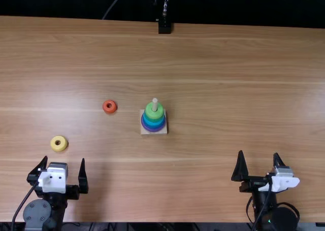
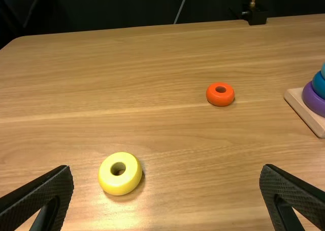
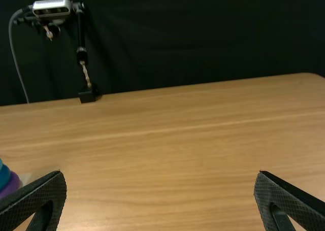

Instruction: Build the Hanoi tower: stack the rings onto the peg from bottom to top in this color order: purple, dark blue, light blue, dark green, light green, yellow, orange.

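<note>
Lying loose: orange ring [image 2: 220, 97]; yellow ring [image 2: 122, 182] near left claw [image 1: 64, 159].

From the top view, I read left gripper [image 1: 64, 159] at eight o'clock, right gripper [image 1: 259, 153] at four; both point toward twelve, fingers open.

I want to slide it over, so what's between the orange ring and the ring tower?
Just bare table lies between the orange ring and the ring tower. The top view shows that.

The glossy yellow ring [image 2: 108, 180] lies on smooth wood [image 2: 203, 144].
</note>
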